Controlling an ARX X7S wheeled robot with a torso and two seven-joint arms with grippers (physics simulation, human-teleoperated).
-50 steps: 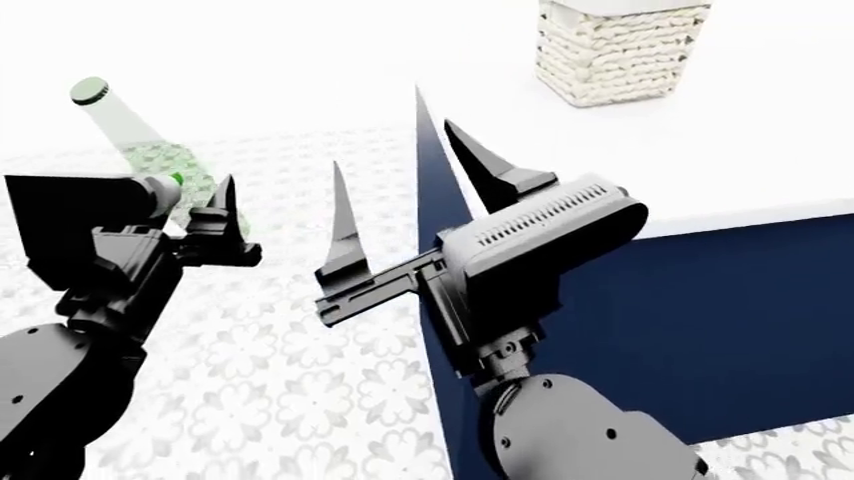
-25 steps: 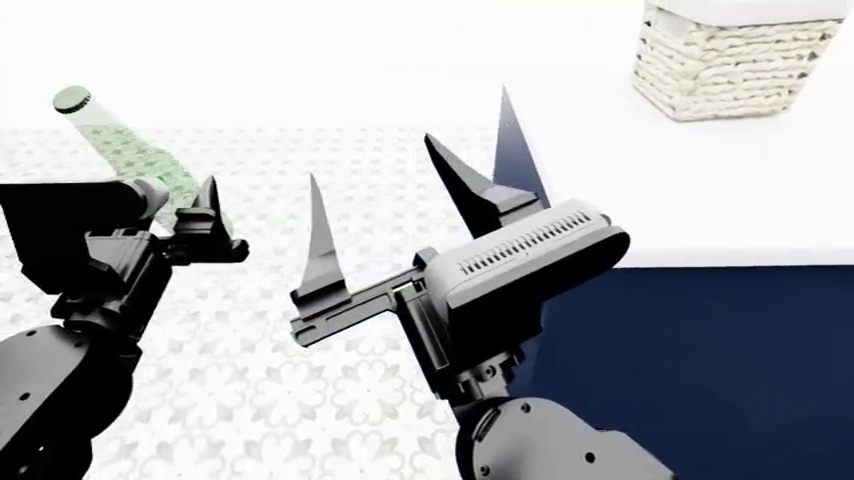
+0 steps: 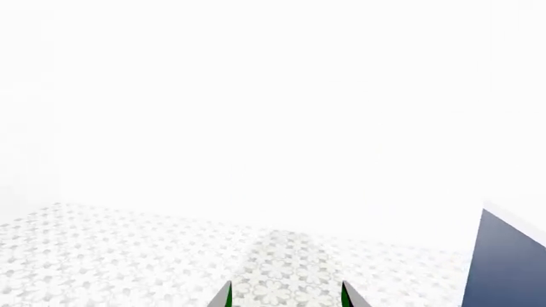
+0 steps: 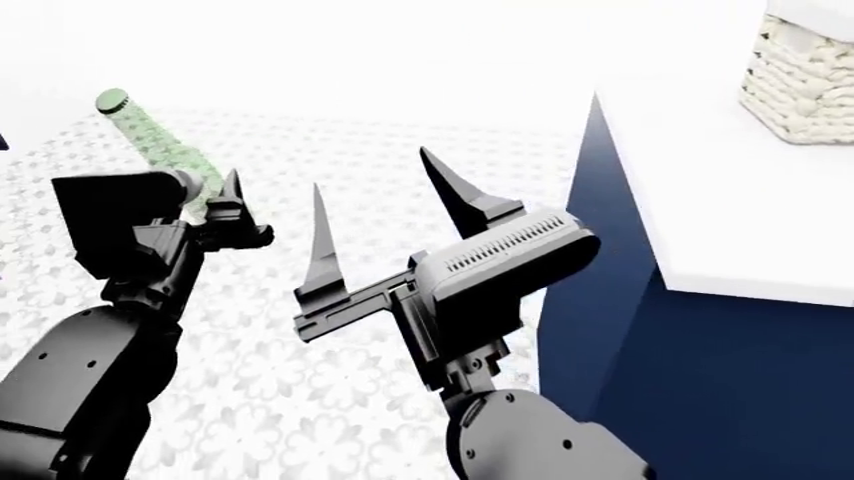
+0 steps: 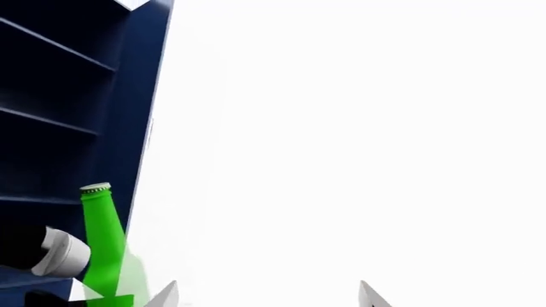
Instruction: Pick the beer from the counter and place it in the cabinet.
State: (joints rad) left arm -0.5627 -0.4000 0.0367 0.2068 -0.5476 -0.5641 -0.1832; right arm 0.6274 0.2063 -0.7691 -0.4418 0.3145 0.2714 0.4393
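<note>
- Beer [image 4: 158, 150] is sitting in the left pincer [image 4: 214, 215], lifted clear of the desk [image 4: 721, 200] and hanging over the floral floor [image 4: 400, 150], its neck tilting away from the robot.
- Left pincer is closing on the bottle's lower body; only its tips are showing in the left wrist view, so how firmly it is gripping is hard to judge.
- Right pincer [image 4: 380, 215] is standing wide apart and holding nothing, beside the desk's navy corner.
- Cabinet [image 5: 68, 128] is showing its navy shelves behind the bottle in the right wrist view.
- Risk: the tilting bottle is smooth glass, so a quick turn could be letting it slide or swivel in the grip and drop to the floor.
- Risk: the long neck could be knocking a shelf edge if it is going in at this slant.
- Risk: the idle right arm could be clipping the desk as the base is turning.
</note>
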